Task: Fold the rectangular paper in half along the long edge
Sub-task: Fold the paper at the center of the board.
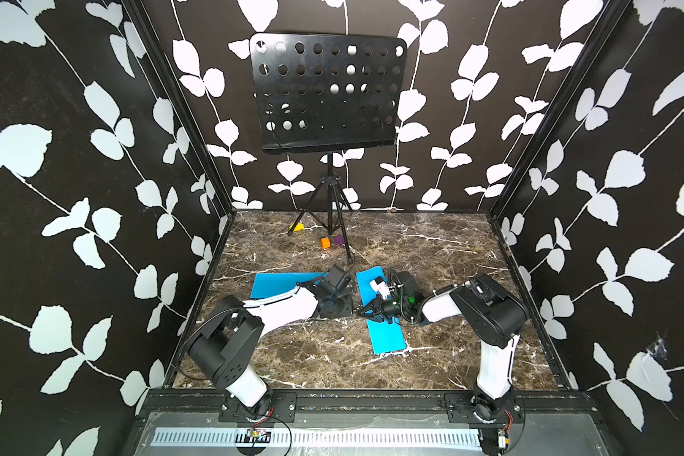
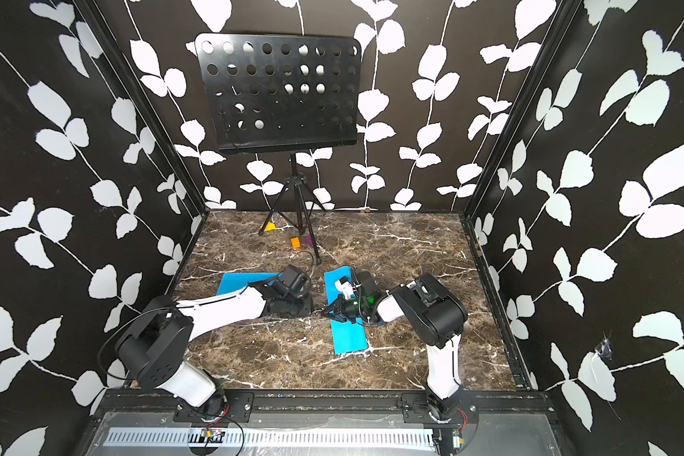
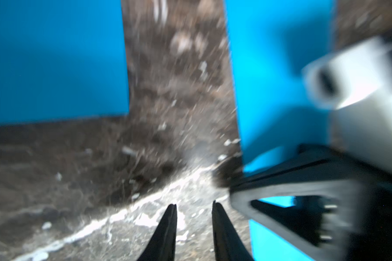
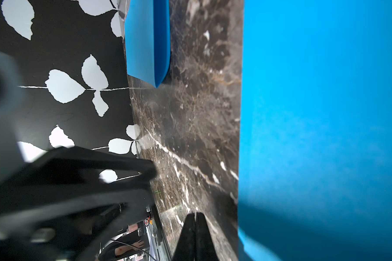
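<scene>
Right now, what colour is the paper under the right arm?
Bright blue. The paper shows best in the right wrist view.

Paper (image 1: 387, 335) lies right of sheet (image 1: 273, 284), apparently not touching.

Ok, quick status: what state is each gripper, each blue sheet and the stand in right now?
left gripper: jaws slightly apart, empty, over bare table between the sheets
right gripper: shut, empty, by the right blue sheet's long edge
left blue sheet: folded over, fold rounded, not pressed flat
right blue sheet: lying flat, partly under the right gripper; folded or not, cannot tell
music stand: upright, tray empty
</scene>
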{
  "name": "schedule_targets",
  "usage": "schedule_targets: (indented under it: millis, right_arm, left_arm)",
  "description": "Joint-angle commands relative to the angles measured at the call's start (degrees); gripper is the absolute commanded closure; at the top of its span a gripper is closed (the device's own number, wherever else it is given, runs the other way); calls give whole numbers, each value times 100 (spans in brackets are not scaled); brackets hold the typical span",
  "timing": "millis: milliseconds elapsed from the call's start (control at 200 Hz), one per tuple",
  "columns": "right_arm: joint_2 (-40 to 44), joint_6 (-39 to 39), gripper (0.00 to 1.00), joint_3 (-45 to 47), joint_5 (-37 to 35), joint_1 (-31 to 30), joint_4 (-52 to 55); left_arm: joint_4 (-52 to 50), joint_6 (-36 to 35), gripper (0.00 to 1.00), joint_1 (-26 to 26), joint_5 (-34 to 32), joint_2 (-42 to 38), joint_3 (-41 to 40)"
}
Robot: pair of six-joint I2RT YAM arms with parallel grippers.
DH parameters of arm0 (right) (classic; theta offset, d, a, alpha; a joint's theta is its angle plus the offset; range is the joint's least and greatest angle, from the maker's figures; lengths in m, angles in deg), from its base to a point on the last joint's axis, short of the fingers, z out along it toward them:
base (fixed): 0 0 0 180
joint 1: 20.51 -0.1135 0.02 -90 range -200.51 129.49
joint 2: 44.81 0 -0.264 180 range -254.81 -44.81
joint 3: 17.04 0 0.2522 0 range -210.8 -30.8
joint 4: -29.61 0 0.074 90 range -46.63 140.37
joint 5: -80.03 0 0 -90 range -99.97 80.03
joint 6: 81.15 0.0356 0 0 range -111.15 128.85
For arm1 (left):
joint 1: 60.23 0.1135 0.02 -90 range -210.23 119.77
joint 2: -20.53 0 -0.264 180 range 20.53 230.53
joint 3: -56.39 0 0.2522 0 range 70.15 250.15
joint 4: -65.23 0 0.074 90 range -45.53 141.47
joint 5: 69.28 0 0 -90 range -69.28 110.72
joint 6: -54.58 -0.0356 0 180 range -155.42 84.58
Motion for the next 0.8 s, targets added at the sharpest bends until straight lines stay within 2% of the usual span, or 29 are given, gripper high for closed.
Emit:
schedule_targets:
  millis: [0, 130, 275, 790]
  right_arm:
    - [-83, 63, 95, 20, 14, -31, -232]
    - [-82, 63, 95, 16, 26, -31, -228]
    - [-86, 72, 95, 20, 14, -31, -214]
    - [-121, 111, 95, -46, 41, -32, -270]
  left_arm:
    - [720, -106, 75, 284, 518, -138, 253]
    - [1276, -24, 90, 391, 1087, 285, 546]
    - [1536, 122, 99, 381, 1614, 863, 937]
    - [1530, 303, 100, 356, 1769, 1745, 1017]
